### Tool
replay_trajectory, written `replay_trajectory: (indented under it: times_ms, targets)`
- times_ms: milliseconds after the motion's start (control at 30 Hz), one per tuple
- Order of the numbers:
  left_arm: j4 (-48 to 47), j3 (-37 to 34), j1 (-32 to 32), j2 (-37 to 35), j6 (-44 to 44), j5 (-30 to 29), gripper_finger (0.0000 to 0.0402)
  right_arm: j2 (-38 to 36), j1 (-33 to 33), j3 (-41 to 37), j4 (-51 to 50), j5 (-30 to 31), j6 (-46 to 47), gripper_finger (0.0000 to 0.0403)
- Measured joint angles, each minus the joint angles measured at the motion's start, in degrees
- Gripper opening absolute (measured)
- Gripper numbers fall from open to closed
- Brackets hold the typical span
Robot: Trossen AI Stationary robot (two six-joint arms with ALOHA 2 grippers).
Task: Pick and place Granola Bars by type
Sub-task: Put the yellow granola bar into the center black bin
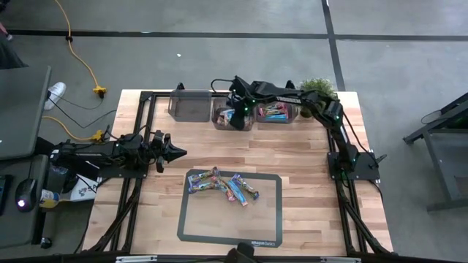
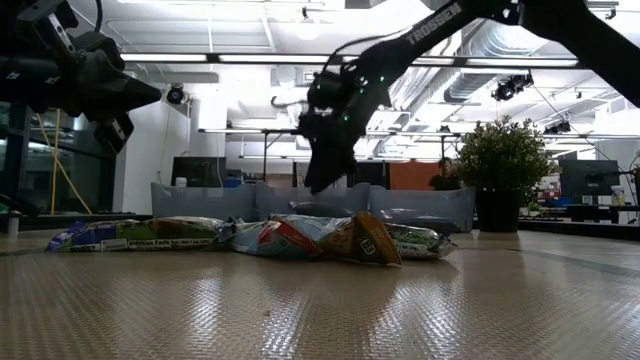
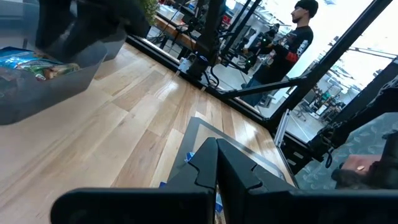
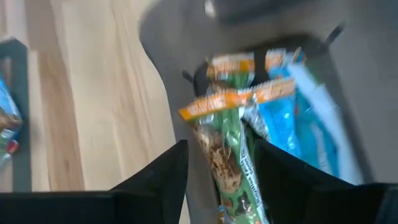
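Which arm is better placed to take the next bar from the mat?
Left. The left gripper hangs near the bars on the mat, jaws shut. The right gripper is over the middle bin.

"TROSSEN" on the right arm [image 2: 440,22]; "amazon" on the mat's edge [image 1: 261,243]

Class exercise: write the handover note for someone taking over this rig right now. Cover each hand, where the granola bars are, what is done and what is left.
Right hand: over the middle bin at the table's far edge, fingers open, a green-and-orange bar between them, apparently being released.
Left hand: shut, empty, waiting at the left side, above the table.
Done: some bars lie in the middle bin, others in the right bin; the left bin looks empty.
Left: a pile of bars on the grey mat to be sorted by type.
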Motion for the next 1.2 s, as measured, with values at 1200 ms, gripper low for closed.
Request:
replay_trajectory:
  times_ms: [1200]
  targets:
    - [0.2,0.0,0.0,0.0,0.01,0.02,0.0001,-17.5,17.9,0.04,24.19,-27.44,38.52,0.0168]
